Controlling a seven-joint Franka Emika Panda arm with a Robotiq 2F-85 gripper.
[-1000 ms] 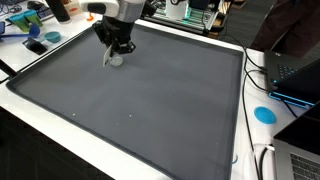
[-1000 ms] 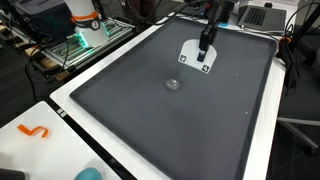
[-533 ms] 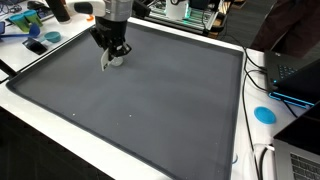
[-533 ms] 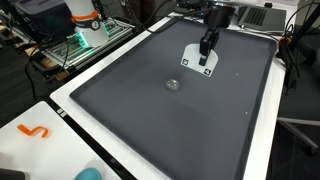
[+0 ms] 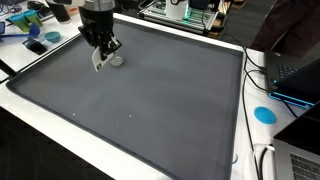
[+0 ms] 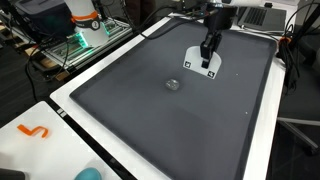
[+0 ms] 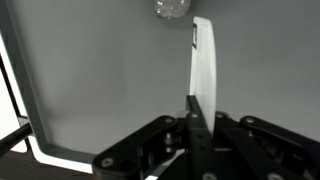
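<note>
Looking down the wrist view, we see the gripper (image 7: pixel 196 108) clamped on one end of a thin white card (image 7: pixel 203 55). The jaws press flat against its two faces, which is why the card shows edge-on there, sticking straight out from the fingers. In an exterior view the card (image 6: pixel 201 62) turns its broad face to us, with small black marks at the corners, tilted over the dark grey mat (image 6: pixel 150 130). We cannot tell whether its lower edge touches the mat. A small round shiny piece (image 5: pixel 117 59) lies on the mat near the card's free end, apart from it. By our reading, that end pinch leaves nearly the whole card face uncovered.
</note>
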